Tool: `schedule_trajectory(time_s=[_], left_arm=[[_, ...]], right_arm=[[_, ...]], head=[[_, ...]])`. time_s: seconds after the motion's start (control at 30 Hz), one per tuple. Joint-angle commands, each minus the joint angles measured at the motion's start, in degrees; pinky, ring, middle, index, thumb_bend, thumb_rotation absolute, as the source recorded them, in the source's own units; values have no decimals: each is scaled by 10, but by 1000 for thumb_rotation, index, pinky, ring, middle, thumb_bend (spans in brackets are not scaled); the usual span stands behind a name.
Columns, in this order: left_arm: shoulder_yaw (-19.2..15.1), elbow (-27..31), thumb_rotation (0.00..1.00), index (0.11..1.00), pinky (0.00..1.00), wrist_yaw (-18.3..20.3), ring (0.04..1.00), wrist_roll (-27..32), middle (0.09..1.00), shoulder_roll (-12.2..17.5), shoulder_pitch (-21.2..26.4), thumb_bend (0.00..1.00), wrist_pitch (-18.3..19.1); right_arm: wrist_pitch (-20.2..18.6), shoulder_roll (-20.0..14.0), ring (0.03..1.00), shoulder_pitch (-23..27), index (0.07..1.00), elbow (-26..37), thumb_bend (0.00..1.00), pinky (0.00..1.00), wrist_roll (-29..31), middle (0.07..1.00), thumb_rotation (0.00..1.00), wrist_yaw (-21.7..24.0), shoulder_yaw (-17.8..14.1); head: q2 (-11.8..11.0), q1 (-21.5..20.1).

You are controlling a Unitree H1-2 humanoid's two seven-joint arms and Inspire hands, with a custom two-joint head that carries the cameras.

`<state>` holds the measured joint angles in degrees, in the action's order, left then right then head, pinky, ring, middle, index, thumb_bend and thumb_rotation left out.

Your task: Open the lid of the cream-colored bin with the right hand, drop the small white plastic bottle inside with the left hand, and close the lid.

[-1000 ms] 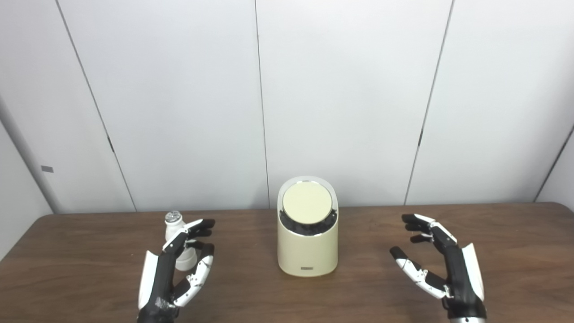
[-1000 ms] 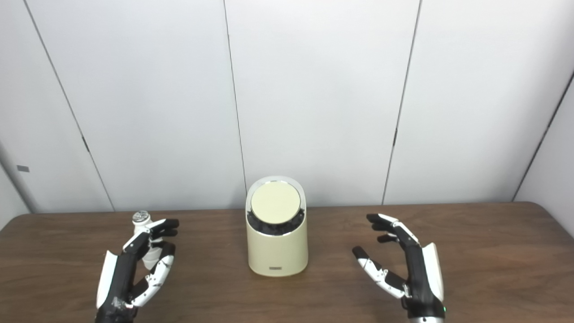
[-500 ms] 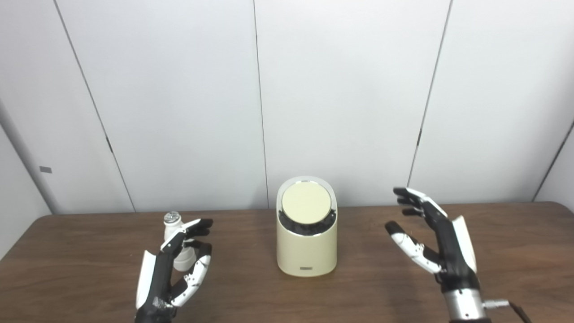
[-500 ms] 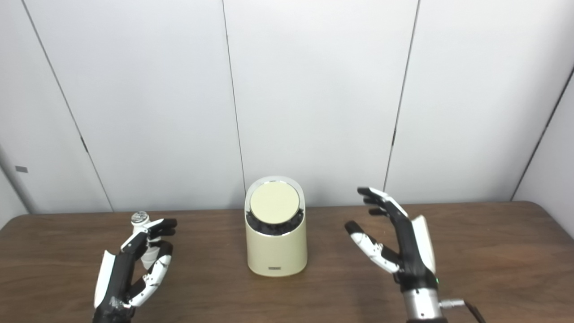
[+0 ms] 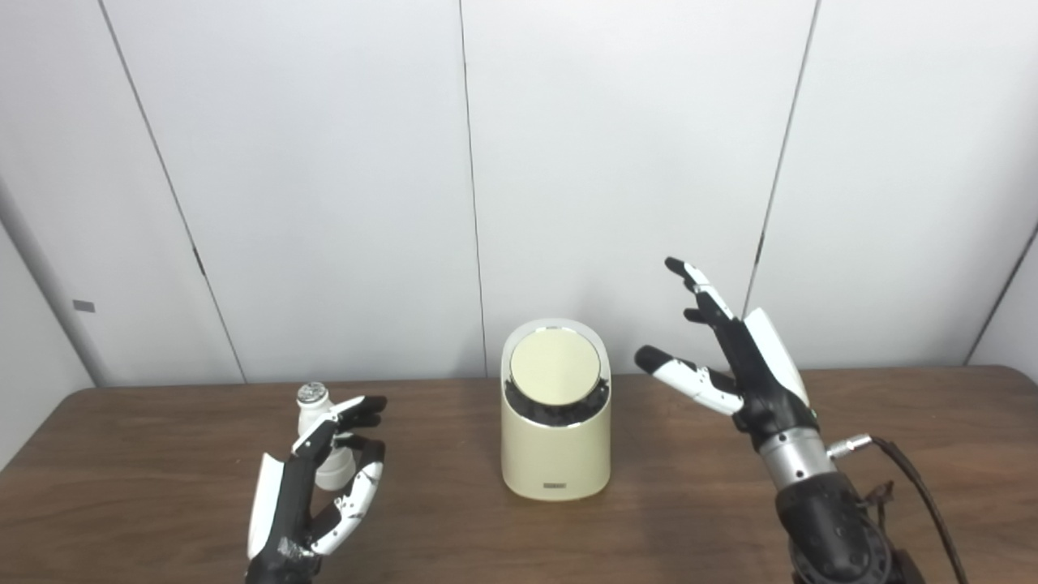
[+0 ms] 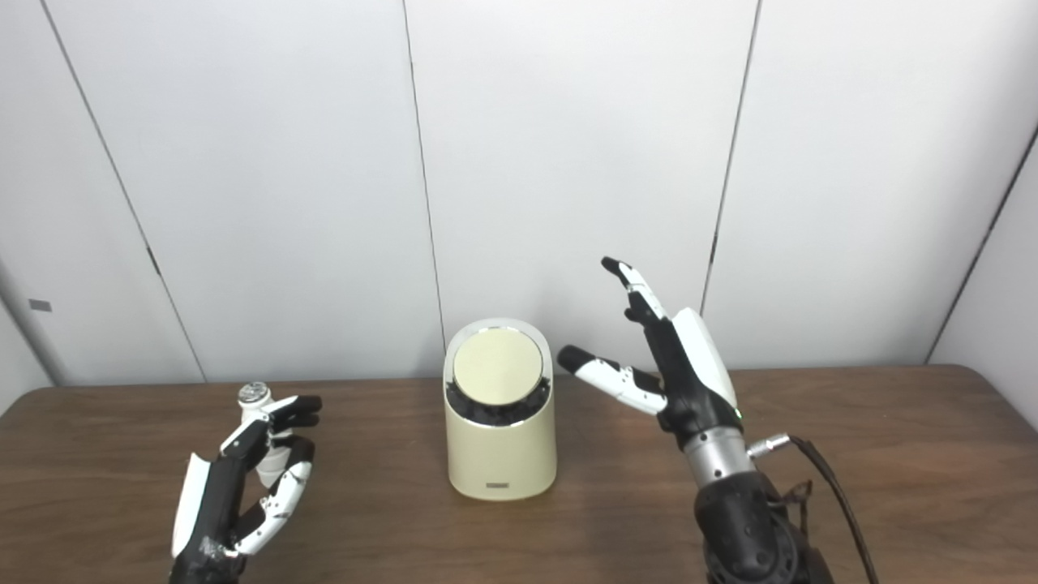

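The cream-colored bin [image 5: 555, 454] stands at the table's middle with its round lid [image 5: 555, 367] closed and tilted toward me. The small white plastic bottle [image 5: 318, 431] with a silver cap stands upright to the left. My left hand [image 5: 312, 487] is open just in front of the bottle, fingers curved beside it, holding nothing. My right hand [image 5: 734, 357] is open and raised above the table to the right of the bin, fingers spread, thumb pointing toward the lid, apart from it. The right hand also shows in the right eye view [image 6: 669, 365].
The brown wooden table [image 5: 162, 503] runs across the view. White wall panels [image 5: 324, 162] stand close behind the bin. A cable [image 5: 916, 487] hangs from my right wrist.
My right hand has risen from low over the table and moved left toward the bin, fingers now pointing up. My left hand and the bottle have stayed put.
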<state>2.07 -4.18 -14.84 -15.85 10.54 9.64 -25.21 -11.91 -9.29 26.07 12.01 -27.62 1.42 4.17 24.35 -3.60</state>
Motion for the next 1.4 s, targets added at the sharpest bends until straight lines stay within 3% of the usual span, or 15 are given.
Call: schedule_trajectory(time_s=[0.0,0.1,0.23,0.3,0.43,0.73,1.07,1.37], left_arm=[[-4,11,469,732,592,-8,706,-3,743,3,20,256,-17],[-4,12,454,734,589,-8,704,-4,742,4,20,247,-17],[-4,14,459,742,610,-3,716,4,753,2,19,253,-17],[-3,14,464,743,616,-2,720,8,755,2,19,258,-17],[-4,13,471,743,611,-7,718,-5,752,1,19,257,-17],[-5,15,463,739,603,-10,711,-11,747,-1,19,251,-17],[-9,21,447,728,589,-11,703,-17,741,-5,17,250,-17],[-9,24,442,730,591,-7,705,-13,742,-5,17,246,-17]], right_arm=[[-6,13,912,39,953,8,947,816,-9,968,772,-15,0],[-19,27,886,57,989,-5,982,748,-24,975,685,-26,3],[-40,40,933,71,1000,-16,993,708,-39,999,603,-27,12],[-43,45,956,75,1000,-24,988,721,-44,1000,584,-29,17],[-45,49,999,88,1000,-52,984,875,-73,1000,527,-45,32],[-55,51,1000,115,1000,-108,1000,994,-132,1000,477,-74,62],[-48,48,1000,133,1000,-163,1000,1000,-130,1000,352,-79,68],[-58,47,1000,135,1000,-196,1000,1000,-135,1000,330,-77,74]], head=[[1,1],[0,-1],[-1,1],[-1,1],[-1,3],[1,5],[6,7],[8,8]])
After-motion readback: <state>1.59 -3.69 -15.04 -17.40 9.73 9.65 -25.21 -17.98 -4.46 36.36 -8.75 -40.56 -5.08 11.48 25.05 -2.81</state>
